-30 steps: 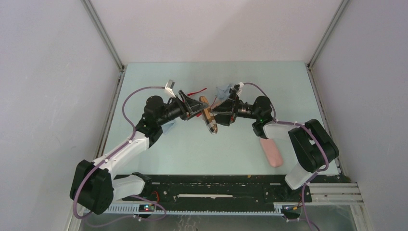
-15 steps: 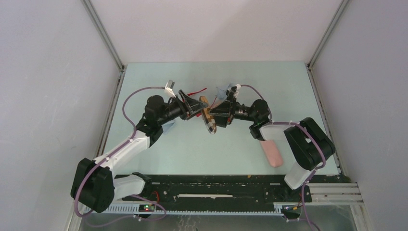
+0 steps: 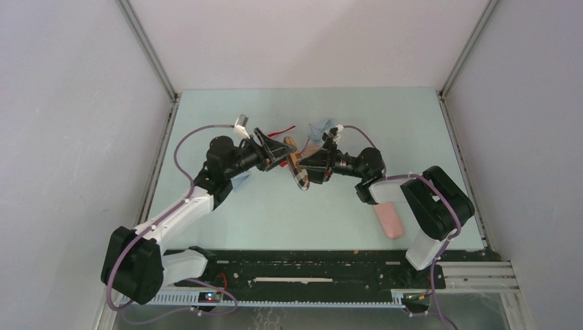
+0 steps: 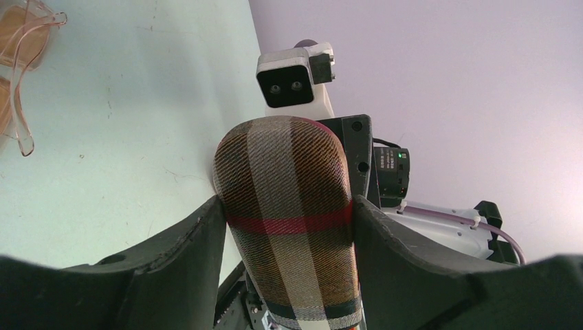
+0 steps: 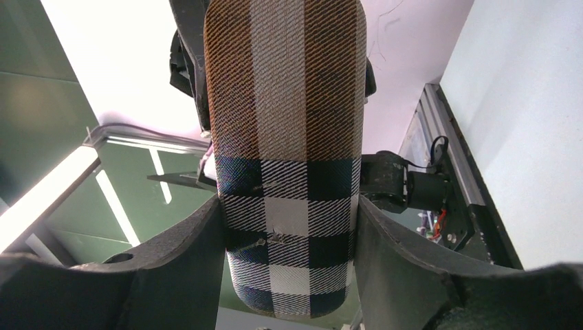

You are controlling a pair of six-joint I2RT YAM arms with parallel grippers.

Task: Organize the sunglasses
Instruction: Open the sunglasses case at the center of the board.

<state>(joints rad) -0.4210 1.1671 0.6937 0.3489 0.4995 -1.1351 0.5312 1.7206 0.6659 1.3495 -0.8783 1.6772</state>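
Grip on the plaid case [image 4: 285,179] comes from both arms at once, near the middle of the table [image 3: 275,220]; the left gripper [image 4: 287,206] is clamped on one end of it, both dark fingers [image 4: 196,237] pressed flat against its sides; the right gripper [image 5: 289,206] is clamped on the other end in the same way, its fingers [image 5: 199,234] touching the checked fabric on either side. Seen from the top, the two grippers face each other with the case between them, its long axis running roughly from the far side toward the near edge; it is held up in the air, well above the table.

Neither pair of sunglasses is held. The orange-tinted sunglasses [image 4: 17,62] lie on the pale table surface at the upper left corner of the left wrist view, apart from the case and from the fingers; only part of them shows. The red sunglasses [image 3: 280,130] lie just beyond the left gripper on its far side; only thin red pieces of the frame show past the black hardware.

A pale blue cloth [image 3: 317,129] sits crumpled just beyond the right gripper; a second blue cloth [image 3: 242,181] peeks out under the left arm; a pink case [image 3: 389,218] lies on the table toward the near right, beside the right arm's lower links.
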